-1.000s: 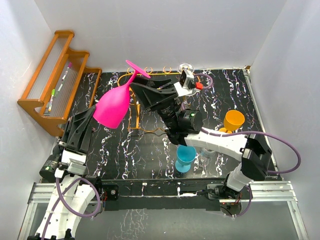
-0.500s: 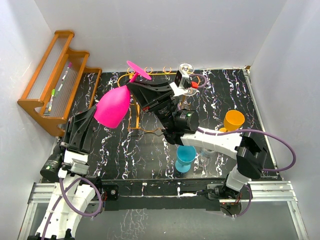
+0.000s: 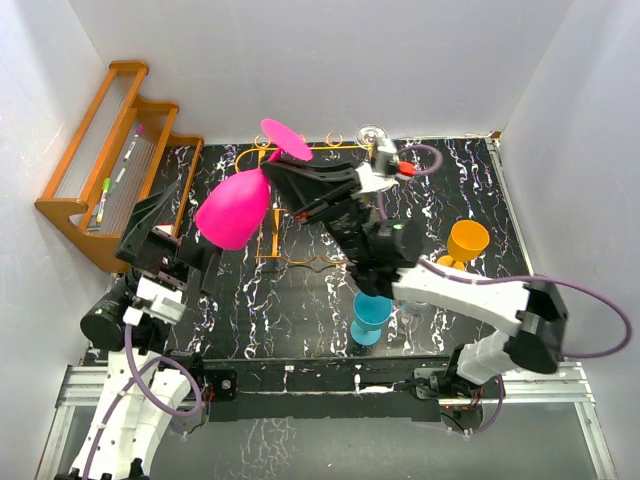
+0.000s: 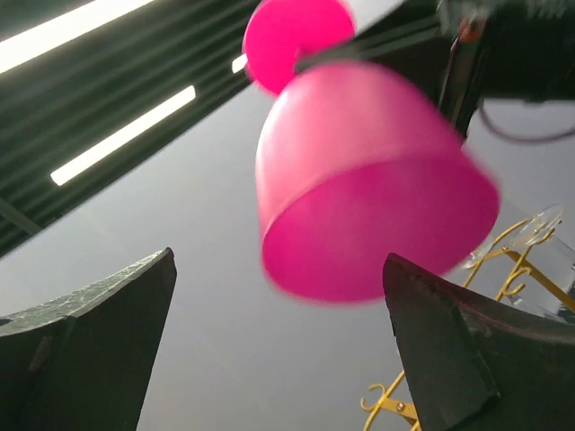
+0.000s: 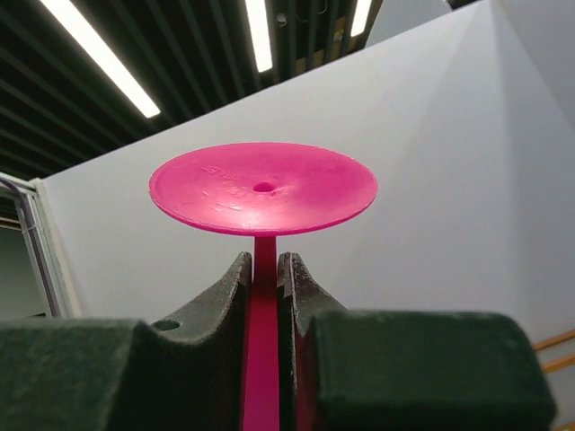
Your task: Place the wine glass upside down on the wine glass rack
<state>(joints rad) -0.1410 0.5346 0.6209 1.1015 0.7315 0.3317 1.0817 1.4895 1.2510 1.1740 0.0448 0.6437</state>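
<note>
The pink wine glass hangs in the air, tilted, with its bowl down-left and its foot up. My right gripper is shut on the stem just below the foot; in the right wrist view the fingers pinch the stem under the pink disc. My left gripper stands open, down-left of the bowl and apart from it. In the left wrist view the bowl floats above the spread jaws of the left gripper. The gold wire wine glass rack stands on the mat beneath the glass, and part of this rack shows at lower right.
A brown wooden stepped rack holding pens leans at the back left. A blue glass and an orange glass stand on the dark marbled mat to the right. A clear glass sits at the wire rack's back right.
My left gripper has opened and let go of the pink bowl. The right gripper has shut on the stem, and the glass has shifted slightly right.
</note>
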